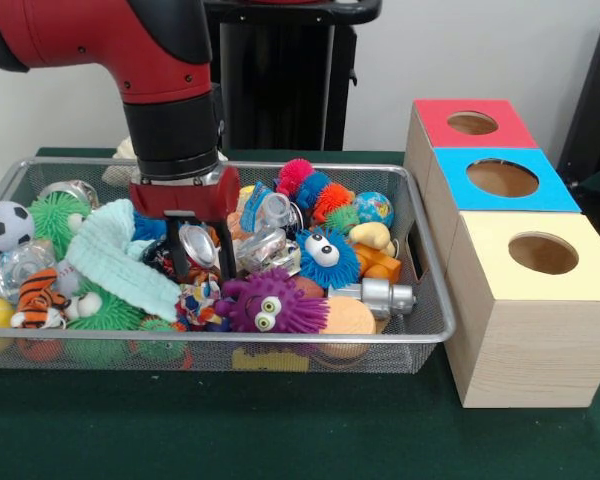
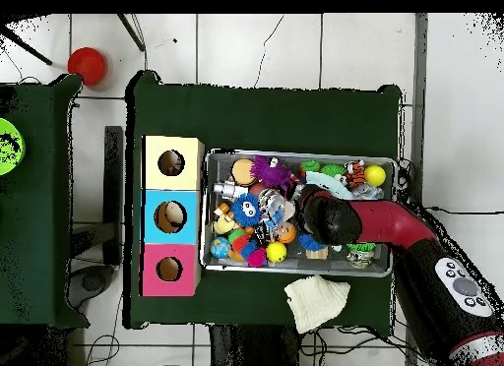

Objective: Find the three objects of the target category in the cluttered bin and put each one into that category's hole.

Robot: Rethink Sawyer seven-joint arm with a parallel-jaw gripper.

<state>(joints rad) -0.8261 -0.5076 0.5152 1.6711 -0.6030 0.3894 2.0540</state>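
My jaws hung open over a small knotted multicoloured rope toy; light, soft, best pinched at the knot.

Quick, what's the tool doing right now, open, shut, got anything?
Tool: down in the bin among the toys, fingers spread around a shiny silver object, just above a knotted rope toy. Open; no firm grip visible.
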